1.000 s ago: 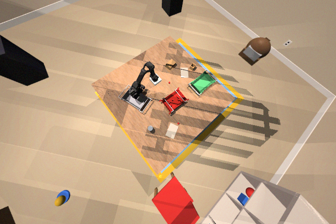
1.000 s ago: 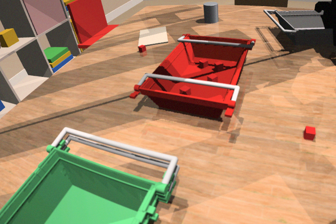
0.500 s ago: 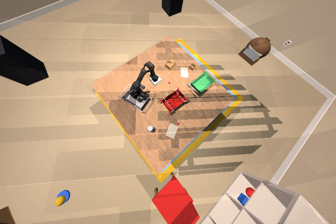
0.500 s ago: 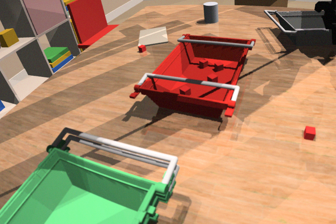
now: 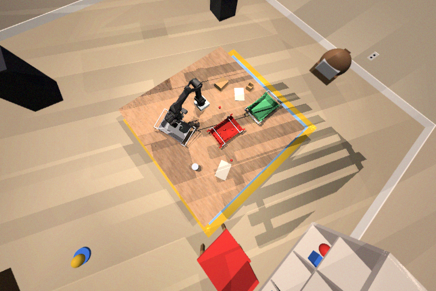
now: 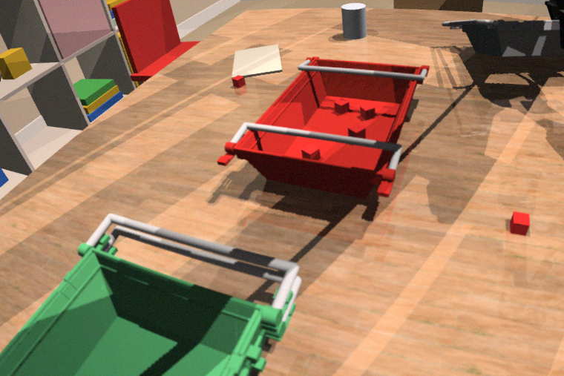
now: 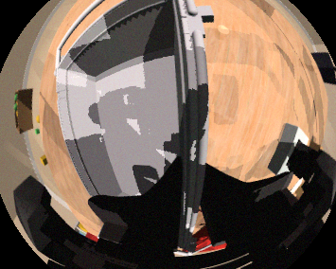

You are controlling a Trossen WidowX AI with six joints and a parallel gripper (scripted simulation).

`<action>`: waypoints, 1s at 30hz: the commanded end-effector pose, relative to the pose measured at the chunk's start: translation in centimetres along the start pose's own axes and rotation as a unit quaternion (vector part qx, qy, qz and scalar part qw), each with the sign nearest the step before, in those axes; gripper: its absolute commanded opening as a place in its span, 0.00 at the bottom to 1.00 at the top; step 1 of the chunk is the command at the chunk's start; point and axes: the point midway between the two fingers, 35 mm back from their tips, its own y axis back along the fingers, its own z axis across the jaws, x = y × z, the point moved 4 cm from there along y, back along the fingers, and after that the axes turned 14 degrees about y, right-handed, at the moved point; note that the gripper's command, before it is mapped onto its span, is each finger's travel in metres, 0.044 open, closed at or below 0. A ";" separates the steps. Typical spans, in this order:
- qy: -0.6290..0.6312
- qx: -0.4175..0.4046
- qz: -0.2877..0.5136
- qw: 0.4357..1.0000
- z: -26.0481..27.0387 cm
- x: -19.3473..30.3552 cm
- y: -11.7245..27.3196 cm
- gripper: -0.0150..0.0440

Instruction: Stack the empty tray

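The red tray (image 5: 235,126) (image 6: 314,178) stands on the table with several small red blocks inside. Both its wire bars lie across its top, the near bar (image 6: 314,135) and the far bar (image 6: 359,72). The empty grey tray (image 5: 167,129) (image 6: 492,39) (image 7: 156,76) is off the table, with its shadow below it in the exterior view. My gripper (image 7: 185,160) is shut on the grey tray's long side wall, one finger inside and one outside. The black fingers hide part of that wall in the wrist view.
A green tray (image 5: 264,107) (image 6: 136,340) stands in front of the red one in the exterior view. A grey cylinder (image 5: 195,166) (image 6: 353,21), a cream sheet (image 5: 223,170) (image 6: 257,60), two loose red blocks, such as one (image 6: 519,222) near the red tray, and brown wooden pieces lie around.
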 end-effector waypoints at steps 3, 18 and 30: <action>0.000 0.003 0.000 1.000 -0.4 0.2 3.3 0.25; 0.000 0.003 0.000 1.000 -0.3 0.1 3.6 0.25; 0.000 0.003 0.000 1.000 2.0 -1.0 7.0 0.25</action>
